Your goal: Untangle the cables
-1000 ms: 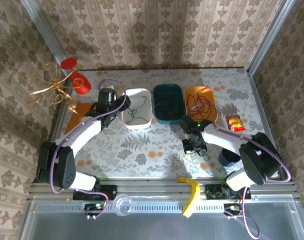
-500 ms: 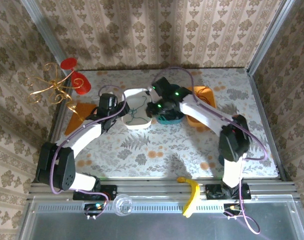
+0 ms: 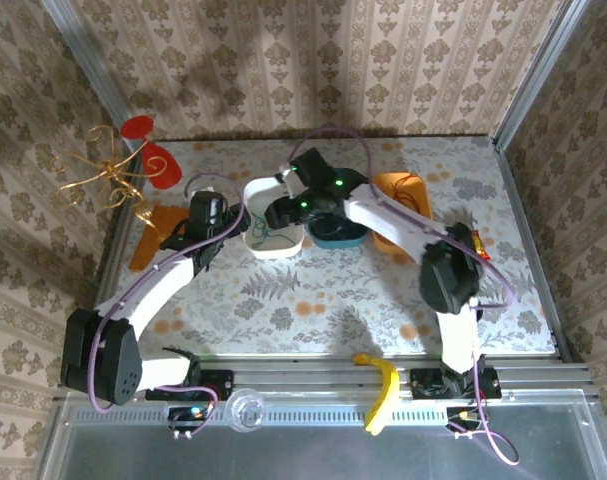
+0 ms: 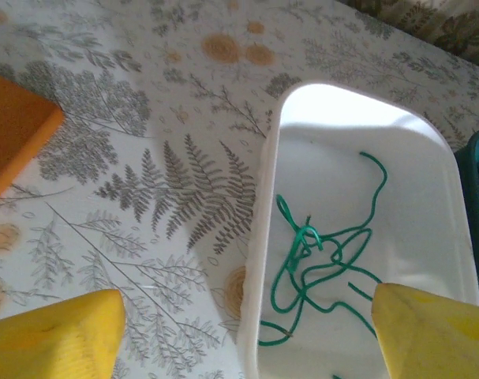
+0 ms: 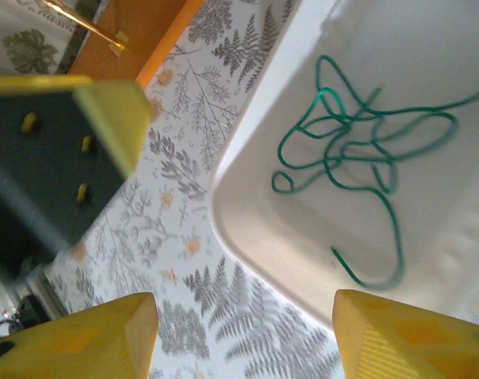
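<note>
The worktop was taken up along its far side by a row of three: a white tray, a teal tray and an orange tray. They were apparently set out so that each cable could be kept apart once freed. The white tray was approached from both sides. The left claw was held over its left rim, fingers set wide apart with nothing between them. The right claw was poised over the same tray, likewise spread and empty. This placing is judged to suit a two-sided pull on a tangle. The teal and orange trays were partly covered by the right arm, but an orange-red cable could still be seen in the orange one. In the white tray the green cable was laid alone, loosely looped with a small twist near its middle, touched by neither claw
</note>
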Controlling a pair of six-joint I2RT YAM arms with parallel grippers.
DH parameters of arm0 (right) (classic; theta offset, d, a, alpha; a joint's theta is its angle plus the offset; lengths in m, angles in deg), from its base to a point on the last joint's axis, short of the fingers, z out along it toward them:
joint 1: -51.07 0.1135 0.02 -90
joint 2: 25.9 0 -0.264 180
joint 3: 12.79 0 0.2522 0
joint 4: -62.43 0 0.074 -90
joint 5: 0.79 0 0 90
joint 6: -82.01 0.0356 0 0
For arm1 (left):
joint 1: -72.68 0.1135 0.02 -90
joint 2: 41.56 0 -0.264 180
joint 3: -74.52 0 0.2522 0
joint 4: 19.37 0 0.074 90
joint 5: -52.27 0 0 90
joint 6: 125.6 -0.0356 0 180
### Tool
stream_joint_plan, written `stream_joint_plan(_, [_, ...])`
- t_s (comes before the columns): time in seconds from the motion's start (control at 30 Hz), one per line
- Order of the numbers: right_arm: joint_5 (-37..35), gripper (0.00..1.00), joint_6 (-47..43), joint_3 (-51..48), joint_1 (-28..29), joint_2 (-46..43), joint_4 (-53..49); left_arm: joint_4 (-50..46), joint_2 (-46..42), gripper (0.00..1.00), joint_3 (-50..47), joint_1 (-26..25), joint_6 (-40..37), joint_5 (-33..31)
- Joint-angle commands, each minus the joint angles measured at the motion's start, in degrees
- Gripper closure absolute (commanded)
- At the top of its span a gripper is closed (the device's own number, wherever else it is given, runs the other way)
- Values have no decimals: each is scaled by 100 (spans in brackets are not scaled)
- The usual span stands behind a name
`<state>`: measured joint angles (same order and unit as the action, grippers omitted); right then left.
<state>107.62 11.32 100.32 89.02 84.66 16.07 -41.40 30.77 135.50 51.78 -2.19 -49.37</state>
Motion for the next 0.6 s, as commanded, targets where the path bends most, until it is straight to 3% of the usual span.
stream_joint_plan(0.0, [-1233,32,-177,-1186,-237,-1817,1017,-244,-370,0,-111,38,-461,-894])
stream_joint_plan(0.07, [-2196,20,-156,-2216,-500,-2791,1281,-241,-623,0,-207,43,-623,-1475])
stream_joint_plan(0.13, [-3092,0,-189,-3140,-794,-3667,1452,-164,-834,0,-339,69,-891,-1943])
stream_joint_plan(0.3, [-4801,0,-1083,-5205,-1439,-5223,2272,67,-1072,0,-662,310,-1347,-2690])
stream_joint_plan(0.4, [-5687,0,-1980,-6290,-1569,-5768,3510,461,-1039,0,-899,462,-1653,-3106])
stream_joint_plan(0.47, [-5589,0,-2530,-6957,-1787,-5846,4359,908,-933,0,-1098,491,-2044,-3379])
stream_joint_plan(0.57, [-5621,0,-2161,-7202,-2048,-5442,4474,1030,-584,0,-1121,570,-2257,-3480])
